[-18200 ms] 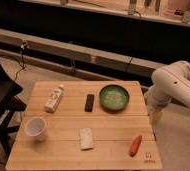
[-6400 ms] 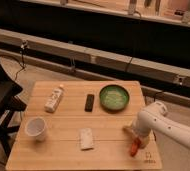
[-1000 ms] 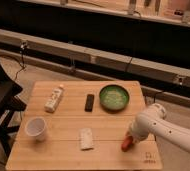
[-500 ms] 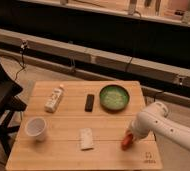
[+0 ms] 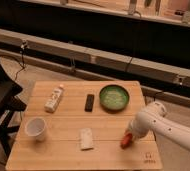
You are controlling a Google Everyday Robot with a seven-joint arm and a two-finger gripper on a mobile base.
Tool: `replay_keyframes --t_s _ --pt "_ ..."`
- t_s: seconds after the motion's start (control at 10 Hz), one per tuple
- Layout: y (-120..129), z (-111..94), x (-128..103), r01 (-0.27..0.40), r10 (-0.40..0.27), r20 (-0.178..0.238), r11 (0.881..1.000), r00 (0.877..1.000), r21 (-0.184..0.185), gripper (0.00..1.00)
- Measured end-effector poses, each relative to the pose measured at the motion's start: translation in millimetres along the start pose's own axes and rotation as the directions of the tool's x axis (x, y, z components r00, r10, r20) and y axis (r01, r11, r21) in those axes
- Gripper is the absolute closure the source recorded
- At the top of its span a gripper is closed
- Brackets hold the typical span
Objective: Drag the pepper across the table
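Camera view: the pepper (image 5: 124, 143) lies on the counter (image 5: 108, 155), below and slightly right of the green bowl (image 5: 113, 97); the hand (image 5: 129, 135) sits directly over the pepper's upper end, touching it; the white arm (image 5: 165, 129) extends right.

A lab-like room: the end effector (image 5: 128, 136) over a table (image 5: 108, 150) beside wall-mounted cable conduits (image 5: 108, 57).

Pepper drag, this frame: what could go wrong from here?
The gripper sits on the upper end of the pepper; gripped at one end, the slim piece might pivot or slip free. If the drag runs on leftward, the pepper may bump the white packet. It also lies near the table front edge.
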Motion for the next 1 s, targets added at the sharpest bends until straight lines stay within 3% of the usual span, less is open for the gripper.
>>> replay_keyframes --t_s 1.0 --pt "-15 0 12 0.01 -0.01 0.0 1.0 1.0 -0.002 1.0"
